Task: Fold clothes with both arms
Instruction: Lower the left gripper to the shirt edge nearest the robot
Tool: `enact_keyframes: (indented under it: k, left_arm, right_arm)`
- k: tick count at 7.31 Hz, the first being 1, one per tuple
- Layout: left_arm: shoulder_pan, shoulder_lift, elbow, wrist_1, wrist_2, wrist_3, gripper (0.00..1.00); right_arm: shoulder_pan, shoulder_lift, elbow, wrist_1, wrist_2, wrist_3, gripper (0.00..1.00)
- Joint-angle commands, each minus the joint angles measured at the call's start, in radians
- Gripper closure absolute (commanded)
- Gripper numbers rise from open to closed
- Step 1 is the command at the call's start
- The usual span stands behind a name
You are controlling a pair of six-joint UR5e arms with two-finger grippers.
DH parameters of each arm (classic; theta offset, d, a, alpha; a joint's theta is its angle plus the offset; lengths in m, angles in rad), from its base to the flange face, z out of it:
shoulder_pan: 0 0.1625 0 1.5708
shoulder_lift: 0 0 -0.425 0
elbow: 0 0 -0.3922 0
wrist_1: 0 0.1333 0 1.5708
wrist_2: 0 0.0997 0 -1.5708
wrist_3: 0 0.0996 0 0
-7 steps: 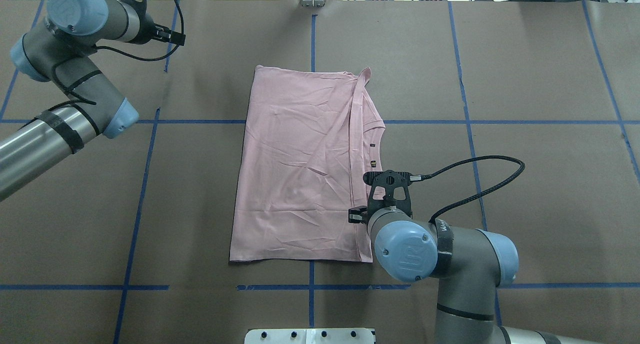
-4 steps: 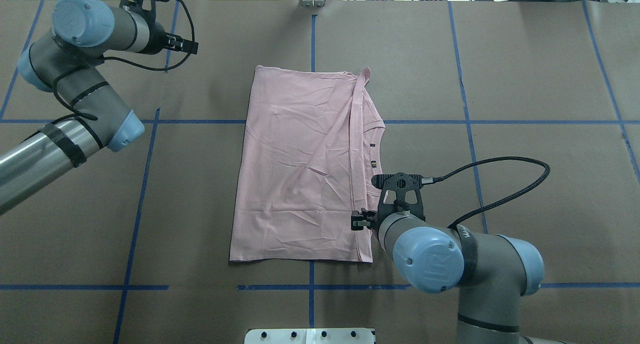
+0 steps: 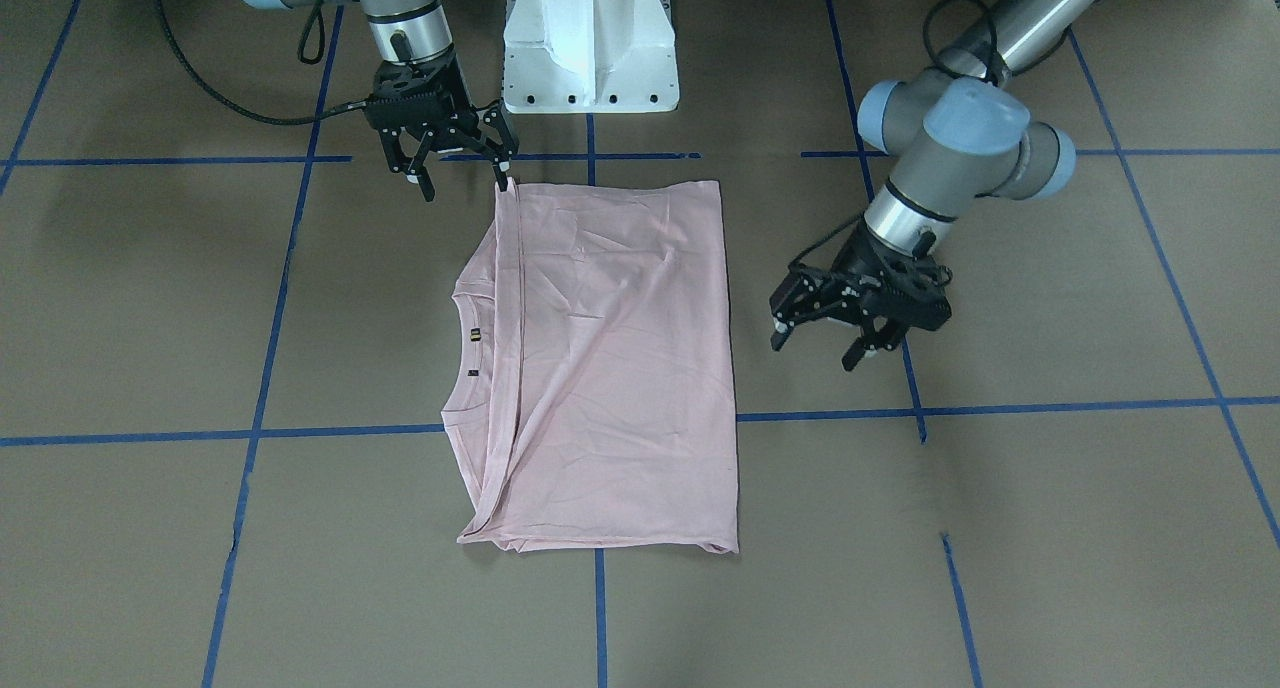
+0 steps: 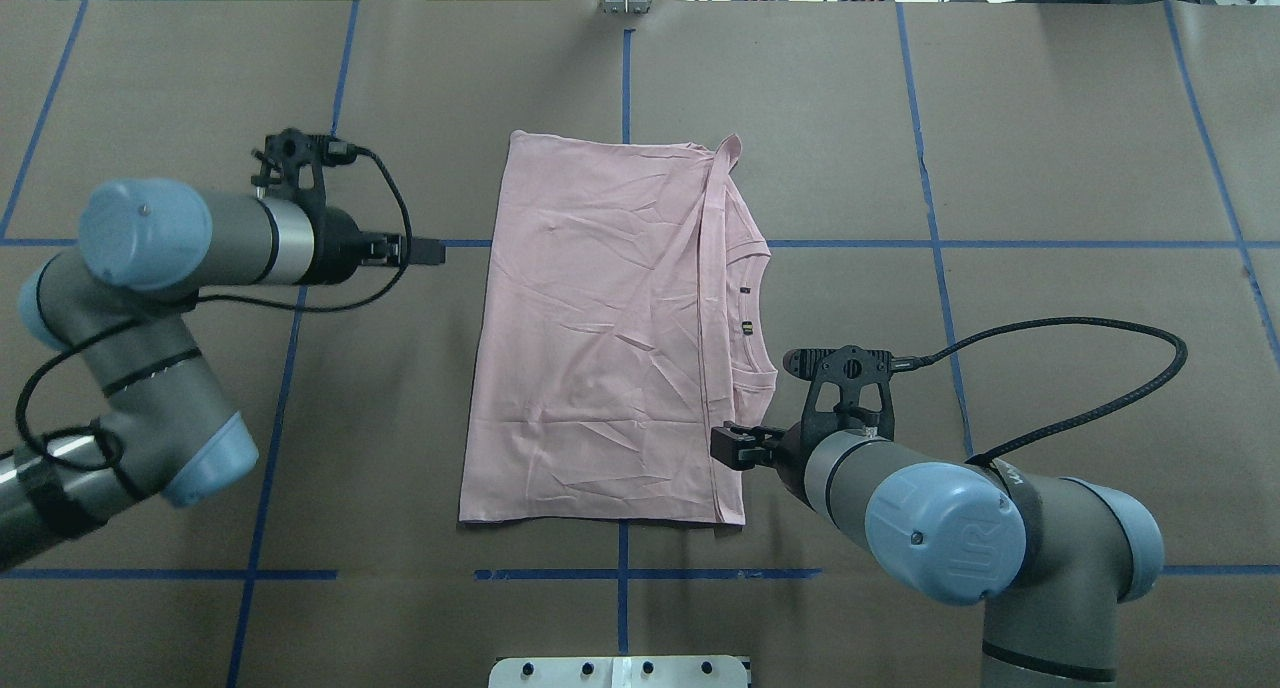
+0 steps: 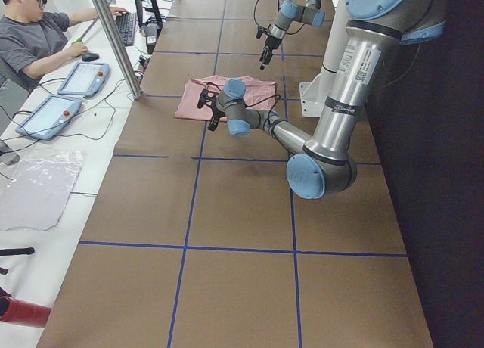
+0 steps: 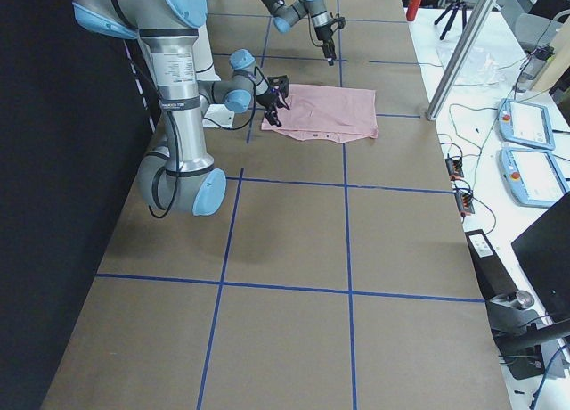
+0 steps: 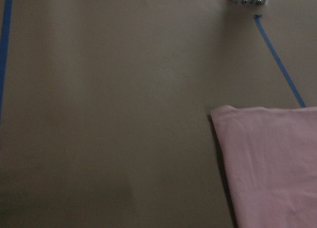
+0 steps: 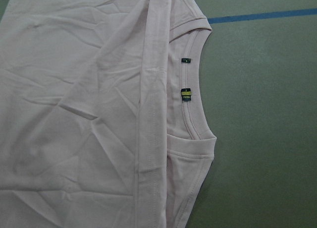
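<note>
Shirt: pink shirt (image 4: 600, 348), part-folded, lies flat mid-bench (image 4: 1050, 168); its long axis runs top to bottom of the overhead frame.
Right arm's fingers (image 3: 498, 153): apart, empty, one tip at the shirt's lower-right edge there; the nearer pair.
Left arm's fingers (image 3: 785, 318): apart, empty, off the shirt's left edge, not touching.
Writing: two dark tags (image 8: 185, 94) inside the collar (image 8: 198, 114), unreadable.

T-shirt (image 4: 600, 338) matt creased cloth; table cover (image 4: 1100, 118) matt brown paper; left arm (image 4: 235, 240) smooth grey metal

Left gripper (image 4: 430, 252) swung in toward the T-shirt (image 4: 600, 338)
</note>
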Motion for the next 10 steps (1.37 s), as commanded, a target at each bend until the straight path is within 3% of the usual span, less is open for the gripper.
enact_keyframes:
  k: [1,3,4,5,6,8,9,10]
  left_arm:
    - [0.192,0.156,-0.218,0.052,0.109,-0.158,0.00]
    - [0.345,0.157,-0.246,0.140,0.236,-0.313,0.01]
    - [0.376,0.142,-0.263,0.211,0.270,-0.353,0.15]
    - [0.390,0.113,-0.268,0.298,0.275,-0.355,0.24]
    - [0.391,0.056,-0.266,0.410,0.275,-0.357,0.24]
    - [0.416,0.029,-0.257,0.444,0.273,-0.360,0.27]
    - [0.437,0.023,-0.254,0.444,0.273,-0.378,0.36]
    - [0.440,0.025,-0.254,0.444,0.272,-0.378,0.36]
  right_arm:
    - [0.000,-0.002,0.002,0.005,-0.002,0.003,0.00]
    - [0.000,-0.003,0.000,0.005,-0.005,0.003,0.00]
    - [0.000,-0.003,0.000,0.005,-0.005,0.003,0.00]
    - [0.000,-0.003,0.000,0.003,-0.005,0.003,0.00]
    - [0.000,-0.003,-0.001,0.003,-0.005,0.004,0.00]
    - [0.000,-0.003,-0.003,0.003,-0.005,0.006,0.00]
    - [0.000,-0.002,-0.003,0.005,-0.005,0.006,0.00]
    - [-0.002,-0.002,-0.003,0.003,-0.005,0.008,0.00]
